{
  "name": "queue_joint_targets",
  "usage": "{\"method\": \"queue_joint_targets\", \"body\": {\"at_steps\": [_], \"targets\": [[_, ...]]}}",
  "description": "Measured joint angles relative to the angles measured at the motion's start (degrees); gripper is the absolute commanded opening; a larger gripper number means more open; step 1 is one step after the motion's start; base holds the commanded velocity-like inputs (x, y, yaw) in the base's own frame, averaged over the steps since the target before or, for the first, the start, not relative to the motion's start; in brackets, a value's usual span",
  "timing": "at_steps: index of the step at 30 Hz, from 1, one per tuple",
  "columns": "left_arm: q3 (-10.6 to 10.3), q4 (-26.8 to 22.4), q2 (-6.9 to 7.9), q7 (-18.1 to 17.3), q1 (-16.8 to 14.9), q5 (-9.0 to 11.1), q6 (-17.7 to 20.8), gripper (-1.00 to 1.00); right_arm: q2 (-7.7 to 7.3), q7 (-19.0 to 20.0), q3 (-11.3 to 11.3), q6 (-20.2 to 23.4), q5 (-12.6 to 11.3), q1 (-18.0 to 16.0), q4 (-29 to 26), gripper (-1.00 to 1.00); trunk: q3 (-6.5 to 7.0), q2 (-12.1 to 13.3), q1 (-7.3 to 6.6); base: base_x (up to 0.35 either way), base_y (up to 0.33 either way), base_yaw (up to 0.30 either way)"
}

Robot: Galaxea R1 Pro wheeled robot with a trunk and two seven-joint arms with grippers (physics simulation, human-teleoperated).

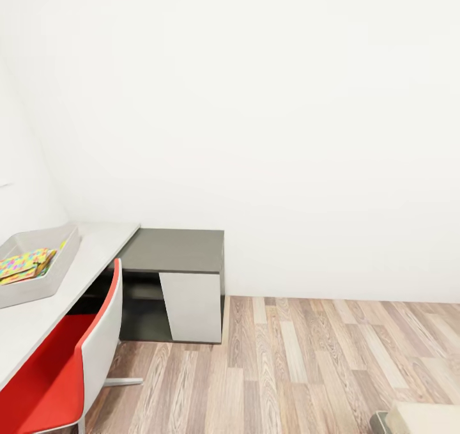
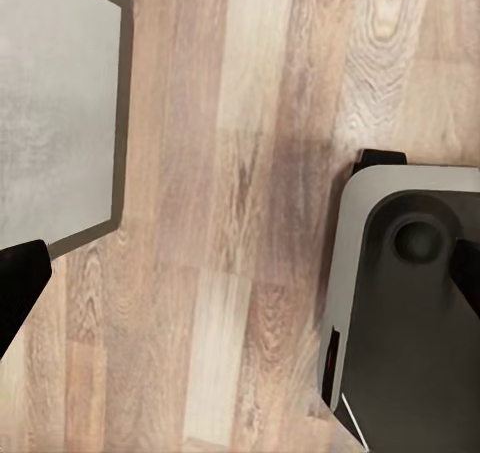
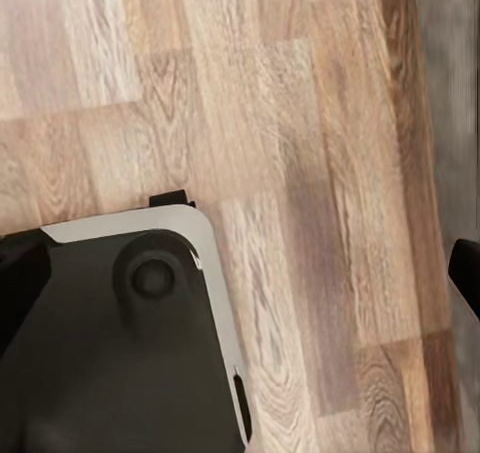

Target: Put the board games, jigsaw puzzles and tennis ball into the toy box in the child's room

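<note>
Grey toy box (image 1: 56,269) with seemingly jigsaw puzzles (image 1: 25,263) inside.

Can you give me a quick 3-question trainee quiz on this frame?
1. True or false: the toy box holds a jigsaw.
2. What stands in front of the white desk? A) a red chair B) a blue stool C) a green sofa
3. Fill in: the lower desk section at the corner is dark ____.

Key: 1 true; 2 A, the red chair; 3 grey.
</note>
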Motion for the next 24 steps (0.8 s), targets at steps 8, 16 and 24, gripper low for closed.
{"method": "queue_joint_targets", "body": {"at_steps": [8, 16, 24], "targets": [[-0.01, 0.03, -0.95, 4.14, 0.20, 0.01, 0.11, 1.00, 0.42, -0.07, 0.02, -1.47, -0.12, 1.08, -0.01, 1.00, -0.06, 0.00, 0.00, 0.000, 0.000, 0.000], [0.12, -0.10, -0.70, 4.61, 0.36, 0.16, 0.40, 1.00, 1.41, -0.01, -0.11, -1.50, -0.32, 1.18, -0.05, 1.00, -0.06, 0.00, 0.00, 0.000, 0.000, 0.000], [0.36, -0.25, -4.35, 4.14, 0.38, 0.17, 0.23, 1.00, 1.35, 0.01, -0.13, -1.45, -0.16, 1.18, -0.05, 1.00, -0.06, 0.00, 0.00, 0.000, 0.000, 0.000]]}}
